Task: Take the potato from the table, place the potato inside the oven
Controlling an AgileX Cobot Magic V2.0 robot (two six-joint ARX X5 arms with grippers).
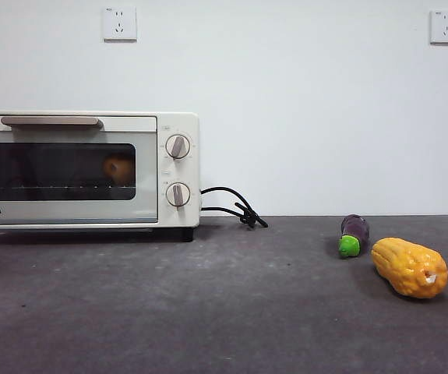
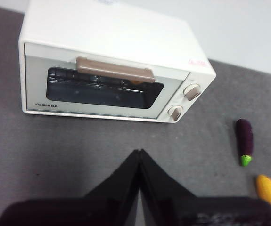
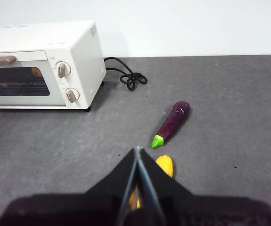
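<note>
Both grippers, left (image 2: 140,153) and right (image 3: 136,150), hang above the table (image 1: 208,312) with jaws pressed together, holding nothing. The potato (image 1: 119,168) sits inside the oven (image 1: 87,169), behind its closed glass door. An eggplant (image 1: 354,234) and corn cob (image 1: 409,267) lie nearby.

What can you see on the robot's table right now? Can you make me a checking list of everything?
Surface: dark grey table, bare between the things.
Job's things: potato sits inside the oven, seen through the glass; door shut.
Clutter: purple eggplant and yellow corn cob lie close together on the table, away from the oven.
Grippers: left gripper shut, empty, above the table in front of the oven; right gripper shut, empty, above the corn cob.
Cables: black cord lies coiled beside the oven.
Surroundings: white wall with two sockets.
</note>
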